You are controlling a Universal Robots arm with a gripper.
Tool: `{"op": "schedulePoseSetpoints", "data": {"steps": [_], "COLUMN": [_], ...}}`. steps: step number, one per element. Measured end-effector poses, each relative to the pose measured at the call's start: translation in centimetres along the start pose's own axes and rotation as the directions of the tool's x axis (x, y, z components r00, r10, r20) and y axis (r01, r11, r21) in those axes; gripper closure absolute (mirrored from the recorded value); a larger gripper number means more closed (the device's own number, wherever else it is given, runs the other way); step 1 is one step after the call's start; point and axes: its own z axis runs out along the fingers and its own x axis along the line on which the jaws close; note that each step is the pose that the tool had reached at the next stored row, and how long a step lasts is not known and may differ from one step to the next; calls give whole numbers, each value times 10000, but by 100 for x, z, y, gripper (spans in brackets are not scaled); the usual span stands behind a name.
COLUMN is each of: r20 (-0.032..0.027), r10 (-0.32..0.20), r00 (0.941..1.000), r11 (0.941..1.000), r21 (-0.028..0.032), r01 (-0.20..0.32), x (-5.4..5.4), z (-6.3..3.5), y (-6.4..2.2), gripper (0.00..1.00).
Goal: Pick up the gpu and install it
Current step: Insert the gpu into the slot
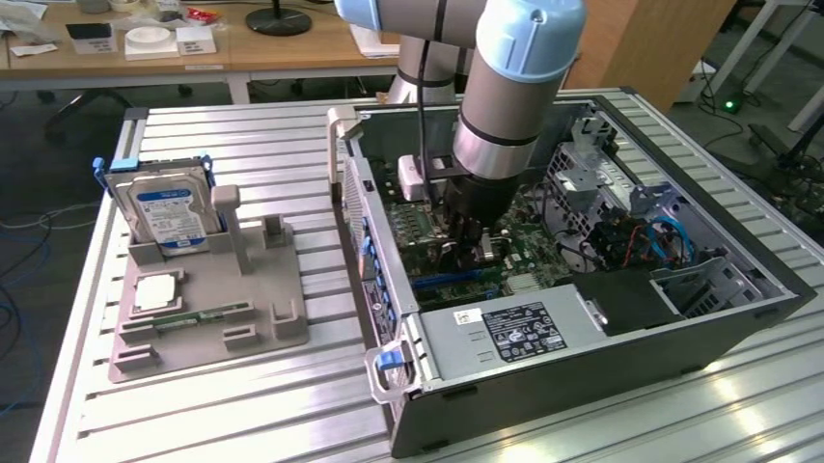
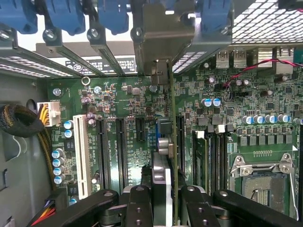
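Right between the jaws, closed partway and pressed to both flat faces: the gpu [image 2: 164,142], gripped edge-on by the gripper [image 2: 161,208], with a black finger [image 2: 138,208] on either side. Just ahead of the jaws, at the card's far end, a silvery metal bracket [image 2: 163,42], up among the rear slot openings of the computer case [image 1: 580,386]. Beyond the jaws, the green motherboard [image 2: 118,94], with dark expansion slots lined up on both sides of the card. Seated in a slot or just above one: cannot tell. Off to one side of the jaws, a long white slot [image 2: 81,151]. Off to the other side, the memory slots and the bare processor socket [image 2: 262,177]. Further out from the jaws, at the open case's near edge, the grey power supply [image 1: 508,333]. Well away from the jaws, outside the case toward the exterior view's left, a grey fixture [image 1: 258,328] on the slatted table [image 1: 258,415], holding the upright hard drive [image 1: 161,212] and a small green memory stick [image 1: 200,315].
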Motion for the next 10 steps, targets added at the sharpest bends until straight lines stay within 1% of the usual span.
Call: {"op": "schedulePoseSetpoints", "data": {"steps": [7, 8, 10], "r20": [-4, -18, -77], "r10": [0, 0, 0], "r00": [10000, 10000, 10000], "r11": [10000, 10000, 10000], "r21": [0, 2, 5], "r01": [0, 0, 0], "x": [-1, -1, -1], "z": [0, -1, -3], "y": [0, 0, 0], "gripper": [72, 72, 72]}}
